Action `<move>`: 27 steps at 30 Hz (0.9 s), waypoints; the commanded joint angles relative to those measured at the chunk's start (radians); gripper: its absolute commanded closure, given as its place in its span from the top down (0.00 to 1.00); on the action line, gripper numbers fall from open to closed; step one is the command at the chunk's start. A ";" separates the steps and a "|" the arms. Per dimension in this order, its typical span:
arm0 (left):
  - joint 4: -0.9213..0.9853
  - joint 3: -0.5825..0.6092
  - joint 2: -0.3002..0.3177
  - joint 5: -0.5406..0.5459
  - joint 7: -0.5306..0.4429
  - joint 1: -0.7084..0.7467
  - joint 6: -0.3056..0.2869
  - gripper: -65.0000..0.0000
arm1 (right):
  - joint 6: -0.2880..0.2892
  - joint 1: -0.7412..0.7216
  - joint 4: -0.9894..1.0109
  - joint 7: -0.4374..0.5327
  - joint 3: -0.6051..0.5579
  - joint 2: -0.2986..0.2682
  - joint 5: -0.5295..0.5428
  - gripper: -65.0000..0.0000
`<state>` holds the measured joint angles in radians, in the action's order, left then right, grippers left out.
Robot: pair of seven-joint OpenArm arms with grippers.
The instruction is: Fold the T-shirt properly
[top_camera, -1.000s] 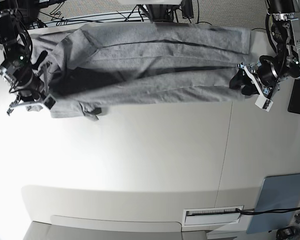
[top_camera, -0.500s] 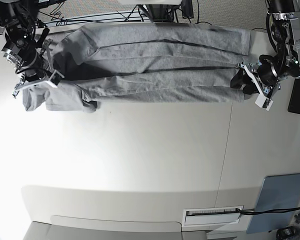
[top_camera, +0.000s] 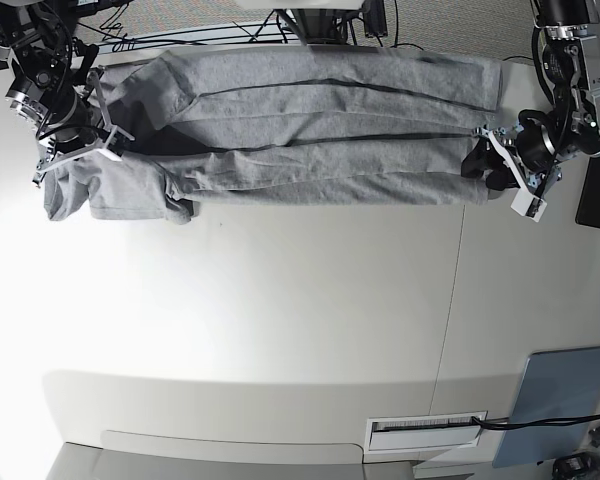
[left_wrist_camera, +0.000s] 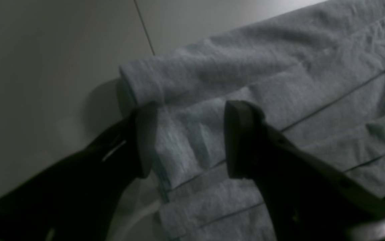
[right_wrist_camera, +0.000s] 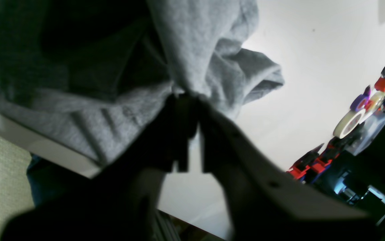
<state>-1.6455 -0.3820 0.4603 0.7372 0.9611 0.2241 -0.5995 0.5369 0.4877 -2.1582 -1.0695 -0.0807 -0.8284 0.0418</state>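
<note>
The right gripper (top_camera: 75,150) has moved up toward the counter's far edge since a second ago, and the cloth end is still bunched at its jaw tips. The T-shirt (top_camera: 300,125) lies stretched in long lengthwise folds across the far side of the counter, between the two arms. In the right wrist view the right gripper's jaws stand a narrow slit apart with a bunch of grey cloth gathered at their tips; whether the cloth is clamped cannot be told. At the shirt's other end the left gripper (left_wrist_camera: 189,140) stands half open, its dark fingers (left_wrist_camera: 143,140) straddling a folded edge without pinching it. The cloth is soft heather-grey knit, ridged by dark creases and layered hems. The counter is smooth, pale and glossy, split by a thin seam (top_camera: 452,300). A blue-grey panel (top_camera: 560,400) lies near the front corner. Cables (top_camera: 140,35) trail past the far edge.
</note>
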 commanded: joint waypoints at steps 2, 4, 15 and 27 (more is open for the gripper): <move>-0.018 -0.008 0.016 0.014 -0.017 -0.007 0.000 0.50 | 0.002 -0.003 -0.013 0.003 0.010 -0.019 -0.012 0.36; -0.018 -0.008 0.016 0.014 -0.015 -0.008 0.000 0.50 | 0.010 -0.003 -0.013 0.006 0.010 -0.019 -0.012 0.47; -0.018 -0.008 0.016 0.014 -0.018 -0.008 0.000 0.50 | -0.040 -0.010 -0.020 0.002 0.011 -0.019 0.171 0.48; -0.018 -0.008 0.002 0.019 -0.019 -0.008 -0.001 0.50 | -0.161 -0.206 0.040 0.112 0.104 0.103 0.299 0.48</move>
<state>-1.6459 -0.3820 0.4507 0.7383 0.9611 0.2237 -0.5968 0.3843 0.2867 -2.1071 -0.9661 0.0170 -0.7071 0.3428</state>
